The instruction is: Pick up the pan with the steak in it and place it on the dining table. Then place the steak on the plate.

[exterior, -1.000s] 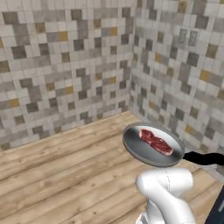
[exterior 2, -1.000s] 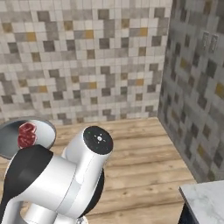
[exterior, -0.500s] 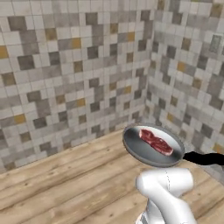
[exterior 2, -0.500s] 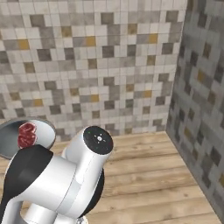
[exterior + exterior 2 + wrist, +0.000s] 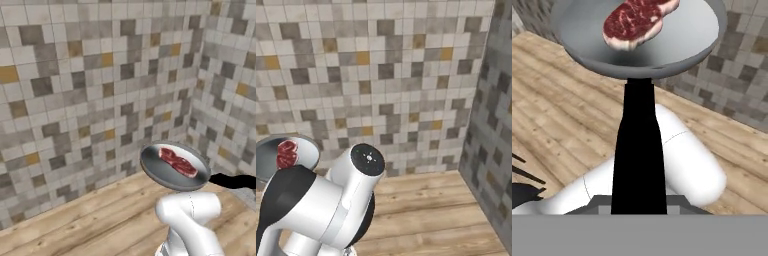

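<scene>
One round shallow grey metal frying pan [image 5: 167,172] with one long thin black handle [image 5: 638,150]. One small flat red slab of raw steak [image 5: 177,161] with pale marbling. Two walls of mottled grey, beige and ochre square tiles [image 5: 90,85], meeting at one corner. One floor of pale wooden planks [image 5: 431,215]. No second pan and no second piece of meat anywhere across the three views.

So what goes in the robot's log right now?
stage: carrying | tool: shut on pan handle | steak: in pan | pan: held above wood floor
</scene>
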